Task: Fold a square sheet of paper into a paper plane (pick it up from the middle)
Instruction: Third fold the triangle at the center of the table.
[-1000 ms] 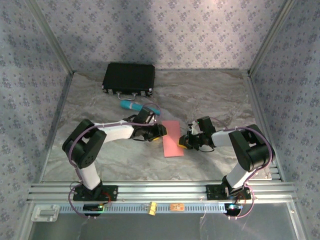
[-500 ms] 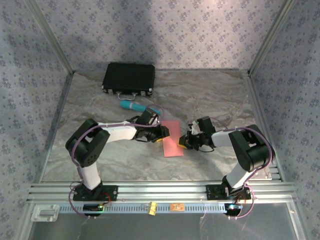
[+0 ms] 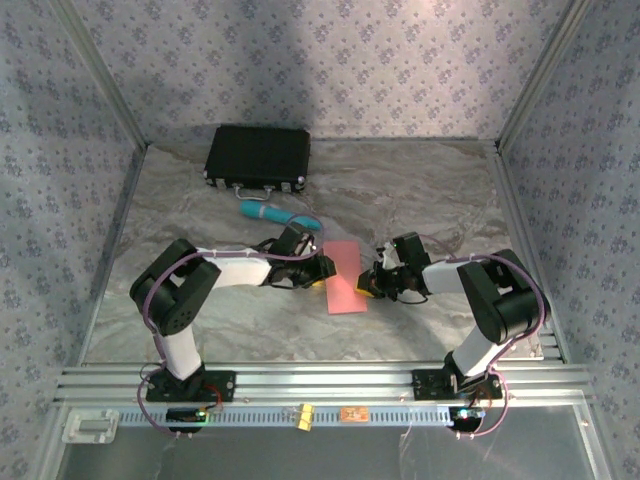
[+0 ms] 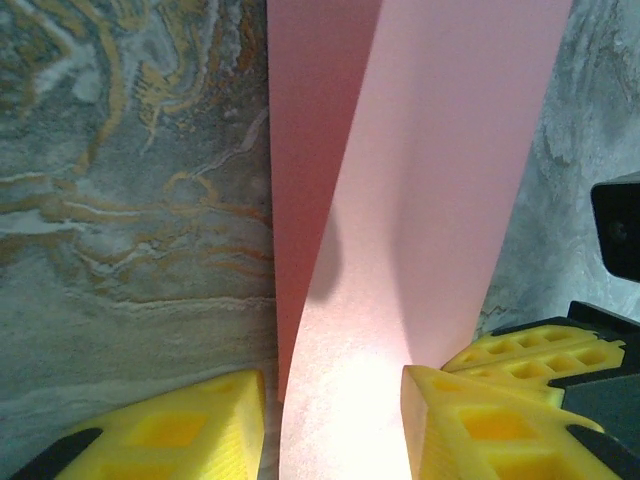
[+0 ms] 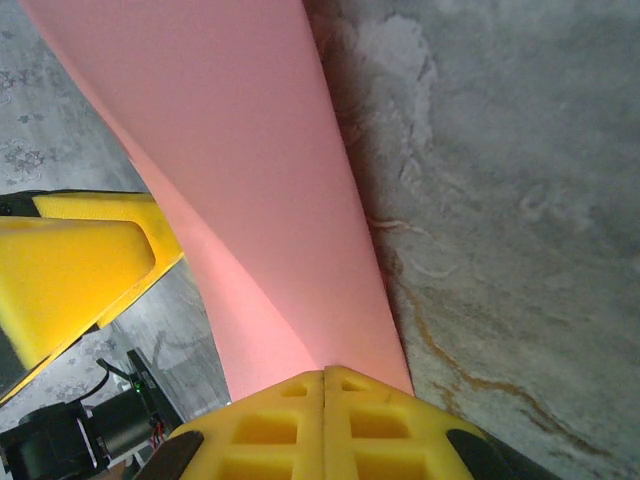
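One pink sheet [image 3: 346, 282], one case [image 3: 258, 155], one cylinder [image 3: 262, 211], two end effectors [image 3: 323, 270] [image 3: 368, 285].

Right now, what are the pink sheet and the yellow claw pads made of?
The pink sheet: thin matte paper, it seems; it bends in a soft curve and holds a sharp crease. The yellow pads on the right claw: probably matte foam or rubber, moulded with a grid of square hollows; the look cannot settle which.

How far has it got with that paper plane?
Early days. Done: the thin salmon-pink paper sheet looks folded once into a rectangle. In hand: the right gripper pinches one edge; the left gripper straddles the opposite edge, jaws apart. Remaining: no pointed nose or wings yet.
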Robot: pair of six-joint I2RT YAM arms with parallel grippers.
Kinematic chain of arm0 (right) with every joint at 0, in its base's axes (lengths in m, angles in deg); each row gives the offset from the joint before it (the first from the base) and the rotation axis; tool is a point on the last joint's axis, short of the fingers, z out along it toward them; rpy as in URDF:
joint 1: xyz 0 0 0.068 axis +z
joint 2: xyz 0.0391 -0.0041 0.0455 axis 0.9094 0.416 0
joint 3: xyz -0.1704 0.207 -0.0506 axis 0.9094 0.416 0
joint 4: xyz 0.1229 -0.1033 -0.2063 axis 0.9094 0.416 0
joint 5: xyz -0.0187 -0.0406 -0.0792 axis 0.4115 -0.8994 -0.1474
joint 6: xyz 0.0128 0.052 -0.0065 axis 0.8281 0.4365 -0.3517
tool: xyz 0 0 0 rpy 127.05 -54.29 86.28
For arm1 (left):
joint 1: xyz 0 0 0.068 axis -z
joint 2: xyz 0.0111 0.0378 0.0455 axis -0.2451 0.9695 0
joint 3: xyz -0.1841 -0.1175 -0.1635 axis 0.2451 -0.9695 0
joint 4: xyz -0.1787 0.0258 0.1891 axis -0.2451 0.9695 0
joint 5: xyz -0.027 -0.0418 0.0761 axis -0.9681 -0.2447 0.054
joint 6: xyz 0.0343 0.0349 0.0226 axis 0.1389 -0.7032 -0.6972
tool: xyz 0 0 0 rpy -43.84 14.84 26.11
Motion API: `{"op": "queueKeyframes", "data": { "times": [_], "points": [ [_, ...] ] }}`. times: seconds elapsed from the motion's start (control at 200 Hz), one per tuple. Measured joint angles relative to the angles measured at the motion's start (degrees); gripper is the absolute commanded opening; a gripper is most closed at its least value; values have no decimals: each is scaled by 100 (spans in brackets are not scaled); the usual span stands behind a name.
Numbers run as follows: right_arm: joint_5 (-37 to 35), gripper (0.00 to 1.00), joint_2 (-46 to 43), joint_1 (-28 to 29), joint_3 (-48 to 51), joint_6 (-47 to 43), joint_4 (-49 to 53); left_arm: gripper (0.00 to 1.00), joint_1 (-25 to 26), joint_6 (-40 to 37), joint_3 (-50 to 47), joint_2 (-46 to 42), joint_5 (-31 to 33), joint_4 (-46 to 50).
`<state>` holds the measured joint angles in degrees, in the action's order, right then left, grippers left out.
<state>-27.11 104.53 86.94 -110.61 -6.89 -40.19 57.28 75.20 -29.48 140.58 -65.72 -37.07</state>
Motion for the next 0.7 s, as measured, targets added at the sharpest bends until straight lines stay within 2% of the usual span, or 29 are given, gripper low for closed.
{"op": "queueKeyframes", "data": {
  "times": [0.17, 0.7],
  "points": [
    [-22, 7, -7, 7, -11, 0, 26, 32, 9, 46, -116, -44, 74, -129],
    [-72, 7, -17, 26, -42, 42, 98, 28, 55, 151, -328, -63, 7, -560]
  ]
}}
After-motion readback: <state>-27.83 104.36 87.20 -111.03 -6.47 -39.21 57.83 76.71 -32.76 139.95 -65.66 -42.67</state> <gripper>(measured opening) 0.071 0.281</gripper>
